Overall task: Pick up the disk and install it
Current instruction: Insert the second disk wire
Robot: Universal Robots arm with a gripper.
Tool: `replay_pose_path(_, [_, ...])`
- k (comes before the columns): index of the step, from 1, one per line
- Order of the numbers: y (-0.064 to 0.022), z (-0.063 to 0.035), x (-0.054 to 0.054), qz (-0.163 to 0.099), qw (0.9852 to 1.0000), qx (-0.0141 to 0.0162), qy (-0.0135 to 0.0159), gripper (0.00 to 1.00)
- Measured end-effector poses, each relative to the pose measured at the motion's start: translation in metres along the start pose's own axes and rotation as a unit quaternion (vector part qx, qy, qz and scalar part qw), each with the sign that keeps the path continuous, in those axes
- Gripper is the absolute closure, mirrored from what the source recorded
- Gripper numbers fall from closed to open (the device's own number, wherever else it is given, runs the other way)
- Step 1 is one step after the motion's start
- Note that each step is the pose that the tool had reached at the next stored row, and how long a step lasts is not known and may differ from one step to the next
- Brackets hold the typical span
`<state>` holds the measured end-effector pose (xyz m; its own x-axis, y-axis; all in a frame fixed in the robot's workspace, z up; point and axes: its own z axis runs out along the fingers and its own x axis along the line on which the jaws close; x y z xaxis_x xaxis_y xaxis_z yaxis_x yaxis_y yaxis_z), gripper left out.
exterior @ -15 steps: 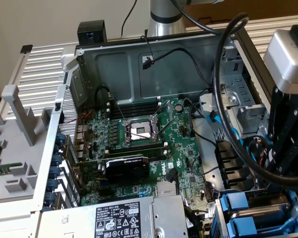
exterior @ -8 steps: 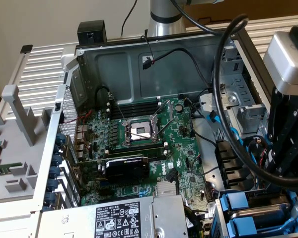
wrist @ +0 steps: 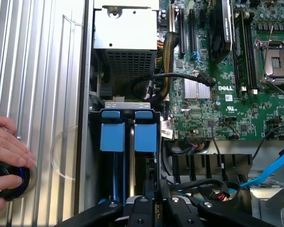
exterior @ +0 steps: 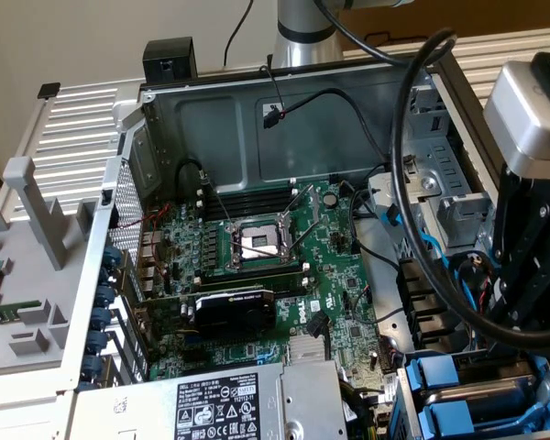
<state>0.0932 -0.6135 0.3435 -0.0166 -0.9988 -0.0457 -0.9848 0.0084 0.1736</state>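
In the wrist view, two bright blue carrier ends stand side by side in the drive cage at the edge of the open computer case, with a thin grey metal edge between them. I cannot tell which one belongs to the disk. My gripper hangs just past the cage's near end, its black fingers drawn close together with nothing visible between them. In the exterior view the gripper is at the right, behind thick black cables and above the blue carriers.
The motherboard with an open processor socket fills the case. A grey power supply sits at the front. Black and blue cables loop beside the gripper. A person's hand rests on a round black button on the ribbed table.
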Motion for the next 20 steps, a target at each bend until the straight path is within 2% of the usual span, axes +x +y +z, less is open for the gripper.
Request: replay_pose_path(20, [-0.0007, 0.0006, 0.0011, 0.001, 1.0, 0.0003, -0.0003, 0.84])
